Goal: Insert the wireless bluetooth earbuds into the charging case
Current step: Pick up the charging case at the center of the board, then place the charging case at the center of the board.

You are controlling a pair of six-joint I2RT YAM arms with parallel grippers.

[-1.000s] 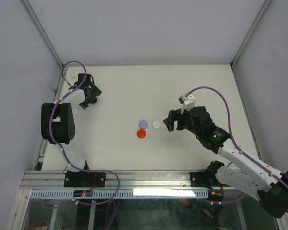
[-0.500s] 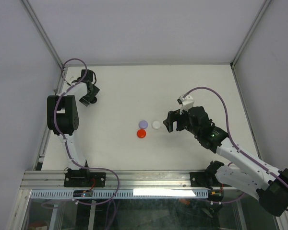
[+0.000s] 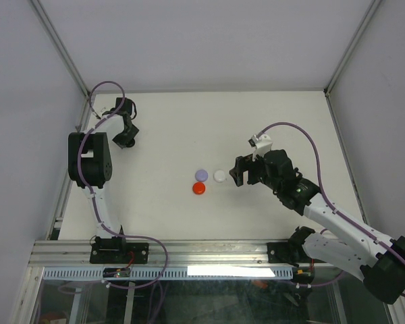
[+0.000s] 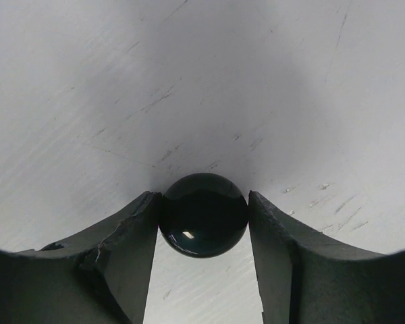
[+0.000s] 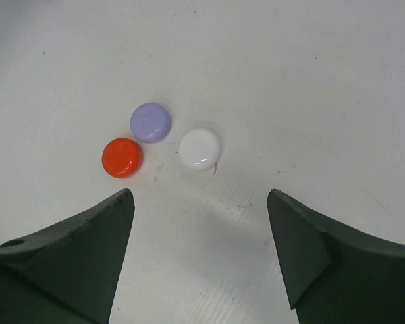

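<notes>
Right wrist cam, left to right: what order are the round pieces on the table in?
red disc → purple disc → white disc

Three discs cluster near the middle of the tabletop (image 3: 270, 115): the left disc (image 3: 201, 175) and the right disc (image 3: 220, 175) lie side by side, just apart, and the near disc (image 3: 198, 188) sits at 6 o'clock of the left one, just beside it. The right claw (image 3: 239, 171) stands at 3 o'clock of the right disc, near it. Well apart, at 10 o'clock of the cluster by the tabletop's left edge, the left claw (image 3: 125, 140) has a round piece (image 4: 202, 214) between its fingers, touching both.
</notes>
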